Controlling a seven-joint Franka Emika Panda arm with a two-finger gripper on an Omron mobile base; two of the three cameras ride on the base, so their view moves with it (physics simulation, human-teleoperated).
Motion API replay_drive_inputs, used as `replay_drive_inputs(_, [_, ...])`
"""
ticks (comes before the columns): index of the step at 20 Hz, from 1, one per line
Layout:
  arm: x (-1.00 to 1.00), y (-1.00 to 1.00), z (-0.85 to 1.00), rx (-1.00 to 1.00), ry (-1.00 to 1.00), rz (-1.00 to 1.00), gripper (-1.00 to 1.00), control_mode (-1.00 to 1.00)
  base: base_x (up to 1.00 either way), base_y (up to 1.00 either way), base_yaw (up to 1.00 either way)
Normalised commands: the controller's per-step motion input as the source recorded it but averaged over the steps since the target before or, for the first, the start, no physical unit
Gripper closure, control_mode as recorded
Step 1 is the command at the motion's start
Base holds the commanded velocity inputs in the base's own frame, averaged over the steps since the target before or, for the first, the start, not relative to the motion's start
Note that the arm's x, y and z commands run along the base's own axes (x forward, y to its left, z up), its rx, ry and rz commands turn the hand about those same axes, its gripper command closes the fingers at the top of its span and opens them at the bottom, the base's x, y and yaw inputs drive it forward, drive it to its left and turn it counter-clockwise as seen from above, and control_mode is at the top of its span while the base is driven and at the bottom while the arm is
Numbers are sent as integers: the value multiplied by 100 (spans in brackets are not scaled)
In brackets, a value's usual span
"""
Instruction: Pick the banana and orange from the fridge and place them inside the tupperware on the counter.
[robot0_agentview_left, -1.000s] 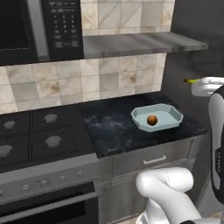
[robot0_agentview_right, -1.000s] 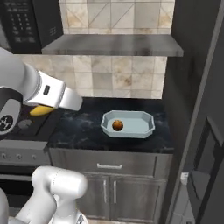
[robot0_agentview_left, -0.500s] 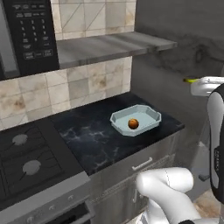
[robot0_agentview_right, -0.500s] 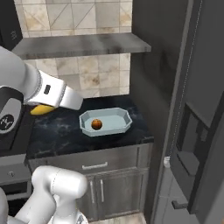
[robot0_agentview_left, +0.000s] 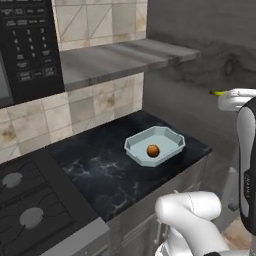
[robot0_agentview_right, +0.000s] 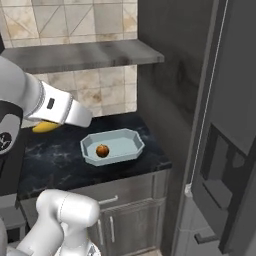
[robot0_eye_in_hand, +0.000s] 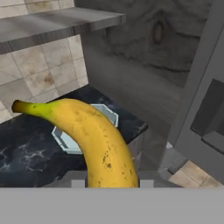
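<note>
Task approx. half done: orange (robot0_agentview_left: 153, 150) lies in tupperware (robot0_agentview_left: 172, 139); gripper (robot0_eye_in_hand: 109, 183) grasps banana (robot0_eye_in_hand: 98, 140), held above and short of the tupperware, not yet placed.

Beige marbled tile wall (robot0_agentview_left: 100, 100) behind the bench. Grey shelf (robot0_agentview_left: 120, 57) fixed to it. Black microwave (robot0_agentview_left: 25, 45) upper left. Gas stove (robot0_agentview_left: 30, 210) at left. Grey cabinets (robot0_agentview_right: 120, 210), bar handles. Tan tile floor (robot0_eye_in_hand: 192, 173).

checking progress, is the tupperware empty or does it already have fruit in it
Not empty: the orange sits inside the tupperware on the counter. The banana is not in it yet.
</note>
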Motion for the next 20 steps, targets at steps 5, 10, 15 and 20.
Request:
replay_drive_inputs(5, [0, 0, 0, 0, 0, 0, 100, 100, 46, -11, 21])
replay_drive_inputs(10, [0, 0, 0, 0, 0, 0, 100, 100, 42, -20, 23])
replay_drive_inputs(15, [0, 0, 0, 0, 0, 0, 100, 100, 52, -19, 38])
replay_drive_inputs(20, [0, 0, 0, 0, 0, 0, 100, 100, 44, -19, 33])
